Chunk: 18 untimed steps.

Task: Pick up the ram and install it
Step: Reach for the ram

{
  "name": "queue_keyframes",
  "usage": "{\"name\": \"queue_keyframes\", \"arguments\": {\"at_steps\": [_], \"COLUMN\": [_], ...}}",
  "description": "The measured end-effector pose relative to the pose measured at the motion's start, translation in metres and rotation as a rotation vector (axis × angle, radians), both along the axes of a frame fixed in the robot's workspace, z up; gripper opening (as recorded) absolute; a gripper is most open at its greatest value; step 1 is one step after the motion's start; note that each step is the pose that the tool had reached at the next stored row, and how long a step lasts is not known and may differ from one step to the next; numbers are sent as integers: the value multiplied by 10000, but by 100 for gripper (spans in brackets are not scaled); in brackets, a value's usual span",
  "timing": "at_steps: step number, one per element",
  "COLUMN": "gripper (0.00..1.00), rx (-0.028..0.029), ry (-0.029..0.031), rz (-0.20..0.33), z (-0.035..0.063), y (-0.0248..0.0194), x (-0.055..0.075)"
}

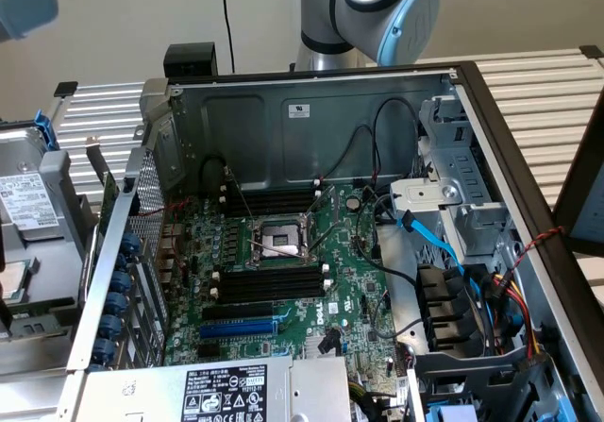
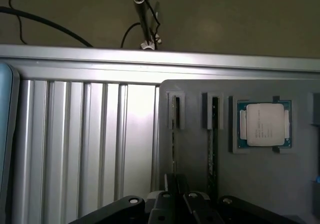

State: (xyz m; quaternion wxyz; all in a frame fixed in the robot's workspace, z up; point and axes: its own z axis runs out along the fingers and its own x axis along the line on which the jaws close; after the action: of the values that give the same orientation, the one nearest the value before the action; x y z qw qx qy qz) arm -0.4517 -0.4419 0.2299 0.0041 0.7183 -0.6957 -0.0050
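**Desk:** What are you seeing right now?

**Operator:** I'm looking into the open grey steel computer case (image 1: 283, 120). The silver robot arm (image 1: 377, 7) with its blue joint cap is rising behind the case's back wall. The green motherboard (image 1: 349, 280) is lying flat inside. Its long black memory slots (image 1: 269, 280) are running along both sides of the square processor socket (image 1: 281, 238).

**Desk:** Where's the ram sitting?

**Operator:** On my wrist camera I'm watching the ribbed aluminium table (image 2: 75, 144) with a flat grey tray (image 2: 270, 184) on it. The ram (image 2: 173, 144), a long thin dark-green board seen edge-on, is standing in the tray slot nearest the ribbed surface. A second stick (image 2: 213, 159) is standing between it and a square silver-lidded processor chip (image 2: 264, 125).

**Desk:** And the pincer?

**Operator:** The black gripper (image 2: 178, 194) is hanging at the ram's near end, fingers clenched close together. I'm unable to tell whether they're touching the stick.
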Motion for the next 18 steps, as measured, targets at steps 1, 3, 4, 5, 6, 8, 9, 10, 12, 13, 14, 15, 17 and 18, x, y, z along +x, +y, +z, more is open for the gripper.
{"name": "queue_keyframes", "arguments": {"at_steps": [1, 3, 4, 5, 6, 8, 9, 10, 12, 13, 14, 15, 17, 18], "gripper": [12, 12, 12, 12, 12, 12, 12, 12, 12, 12, 12, 12, 12, 12], "rx": [1, 2, 2, 1, 0, 1, -3, -4, 0, 0, 1, 0, 1, 0], "ry": [-2, -3, -4, -4, -2, -2, 1, -9, -21, -19, -22, -21, -21, -20], "rz": [0, 0, 0, 0, 0, 0, 0, 0, 0, 1, 2, 3, 3, 3], "z": [0, 0, 0, 1, 1, 1, 15, 53, 139, 186, 230, 279, 372, 415], "y": [0, 0, 0, 0, 0, 0, 0, 0, 1, 1, 1, 1, 1, 1], "x": [0, 0, 0, 0, 0, 0, -1, -1, 0, -1, 0, 0, 0, 0]}}
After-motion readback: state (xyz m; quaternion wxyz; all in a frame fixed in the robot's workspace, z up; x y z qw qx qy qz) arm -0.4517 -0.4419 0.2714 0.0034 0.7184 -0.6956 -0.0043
